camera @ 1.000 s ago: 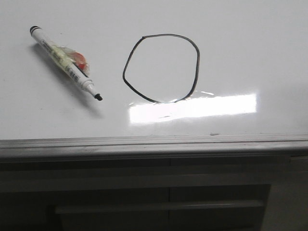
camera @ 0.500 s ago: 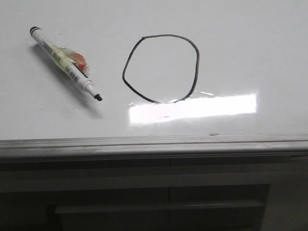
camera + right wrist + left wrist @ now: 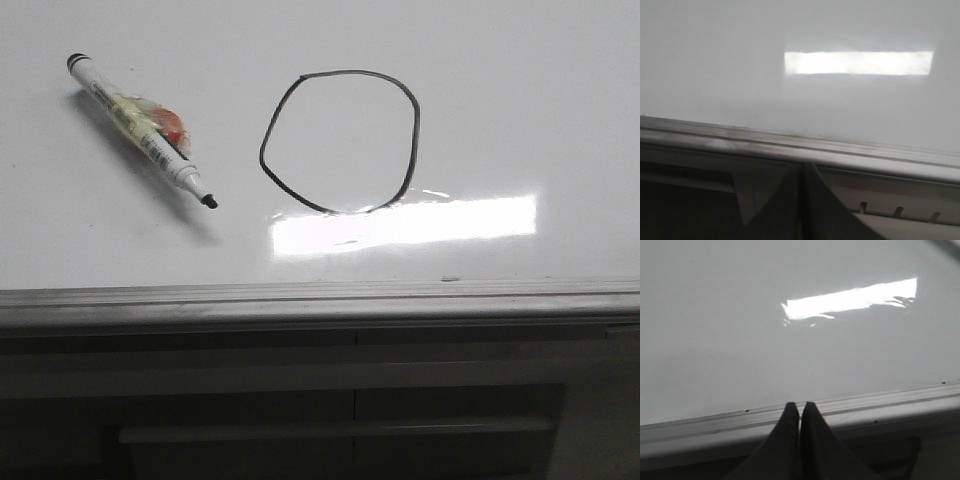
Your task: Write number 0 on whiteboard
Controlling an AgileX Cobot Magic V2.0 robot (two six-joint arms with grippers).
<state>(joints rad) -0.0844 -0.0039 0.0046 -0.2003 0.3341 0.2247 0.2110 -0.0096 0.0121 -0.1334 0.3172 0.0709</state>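
Currently logged, largest item first:

1. whiteboard (image 3: 520, 110) – glossy white, lies flat, fills upper part of front view. Grey metal edge rail (image 3: 320, 300) along its near side. Bright rectangular glare patch (image 3: 405, 224) on surface just inside rail.
2. Dark grey panel (image 3: 330, 400) – below rail, w/ horizontal handle bar (image 3: 335, 430).
3. number 0 (image 3: 414, 130) – thin black hand-drawn loop, closed, roughly oval w/ angular corners; approx. centre of board, lower edge touching top of glare patch.
4. Marker (image 3: 140, 132) – white barrel, printed label, uncapped; lies on board to left of loop, apart from it. Diagonal: black end cap toward far-left, black tip toward near-right, pointing at gap below loop. Small red/clear bit on barrel mid-length; can't tell what it is.
5. Left gripper (image 3: 799, 407) – fingers pressed together, nothing between them; tips over edge rail in left wrist view, off the writing surface.
6. Right gripper (image 3: 801, 170) – fingers likewise closed, empty; tips at rail in right wrist view.

Neither gripper appears in front view.
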